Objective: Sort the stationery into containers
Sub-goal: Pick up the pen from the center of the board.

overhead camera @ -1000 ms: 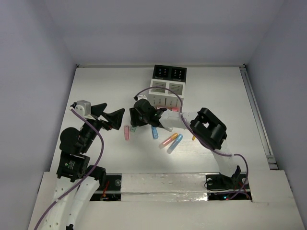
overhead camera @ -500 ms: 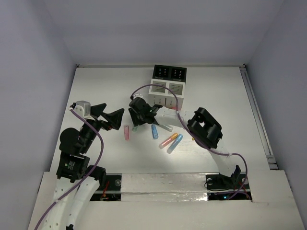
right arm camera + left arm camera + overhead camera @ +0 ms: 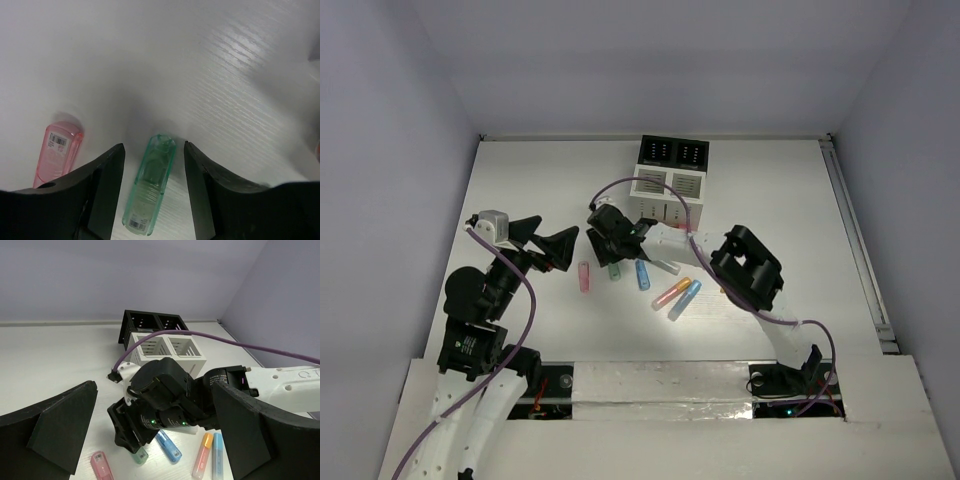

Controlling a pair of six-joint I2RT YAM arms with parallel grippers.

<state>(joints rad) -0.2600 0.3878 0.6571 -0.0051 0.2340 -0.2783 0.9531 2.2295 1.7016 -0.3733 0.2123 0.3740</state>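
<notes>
Right gripper [image 3: 154, 146] part-open astride green marker [image 3: 150, 190] on table [image 3: 225, 75]. Risk on closing: skewed marker pivoting out.

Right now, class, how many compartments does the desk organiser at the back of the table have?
4. Two sit side by side in the white box, and two side by side in the black box joined behind it. None looks hidden.

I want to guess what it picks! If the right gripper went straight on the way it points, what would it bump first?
Probably the see-through green plastic marker, lying flat on the white table between the right gripper and its open fingers.
</notes>
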